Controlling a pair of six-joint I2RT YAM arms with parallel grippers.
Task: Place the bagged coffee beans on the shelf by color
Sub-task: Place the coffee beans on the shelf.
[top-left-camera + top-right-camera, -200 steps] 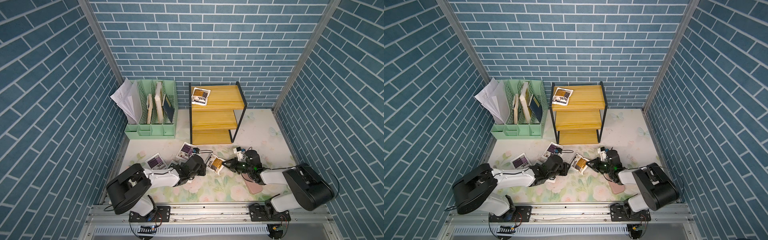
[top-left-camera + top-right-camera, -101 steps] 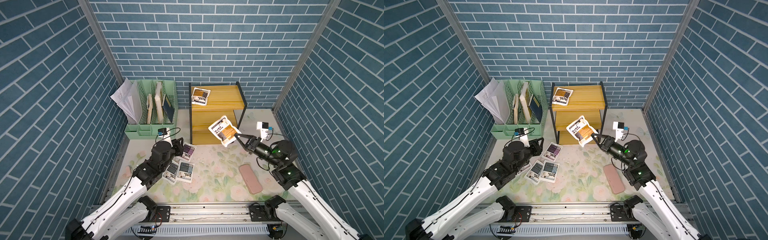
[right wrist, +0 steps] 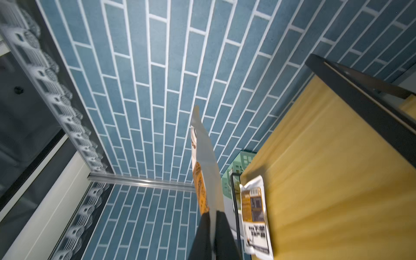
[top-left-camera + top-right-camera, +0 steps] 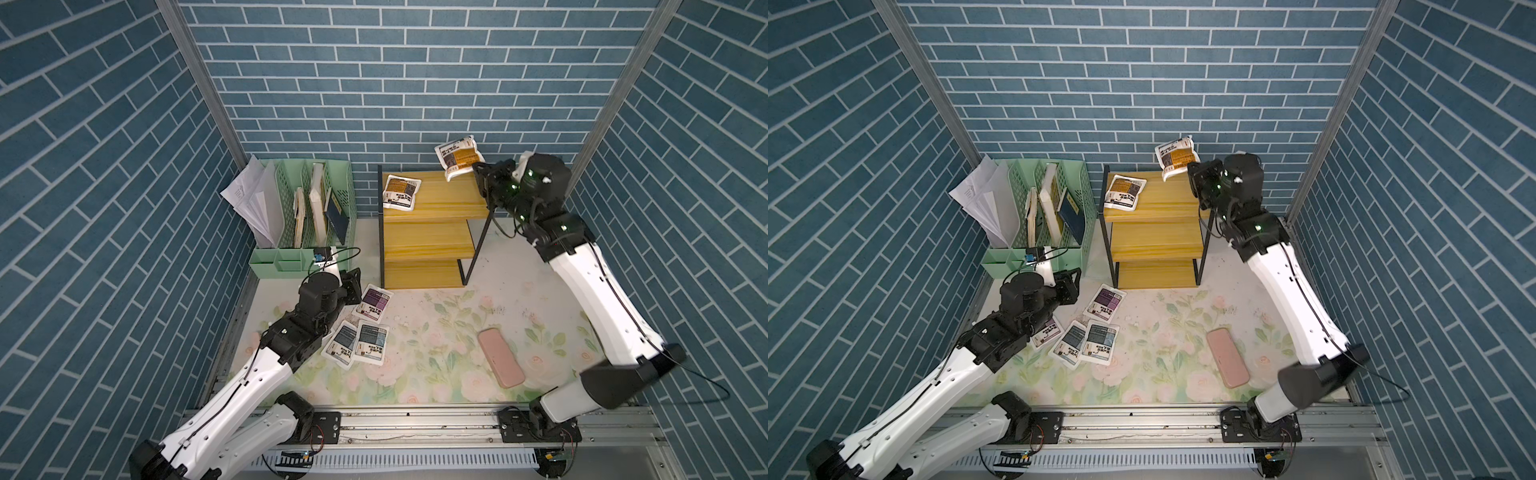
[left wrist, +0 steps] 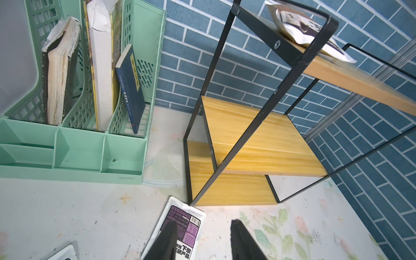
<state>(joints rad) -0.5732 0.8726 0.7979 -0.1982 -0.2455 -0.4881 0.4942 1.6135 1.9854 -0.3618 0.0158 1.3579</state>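
Overall: six coffee bags are in view, one aloft, one shelved, four on the floral mat [image 4: 436,328].
Right claw [image 3: 212,216]: clamped on the edge of the raised orange bag [image 4: 459,157].
Raised orange bag: held in the air near the rear right corner of the shelf [image 4: 428,245], clear of the wood.
Shelved orange bag [image 4: 401,192]: lies flat at the left end of the top board.
Left claw [image 5: 202,227]: fingers apart with nothing between them, high over the front purple bag [image 4: 372,303], not touching it.
Front purple bag: flat on the mat, just before the shelf's left front foot.
Left blue-grey bag [image 4: 344,343] and right blue-grey bag [image 4: 371,344]: side by side, edges touching, nearer the rail than the front purple bag.
Hidden purple bag [image 4: 1045,333]: on the mat, partly covered by the left arm.
Pink case [image 4: 500,363]: on the mat's right side, well apart from the bags.
Green file rack [image 4: 303,257]: left of the shelf, holding books and papers.
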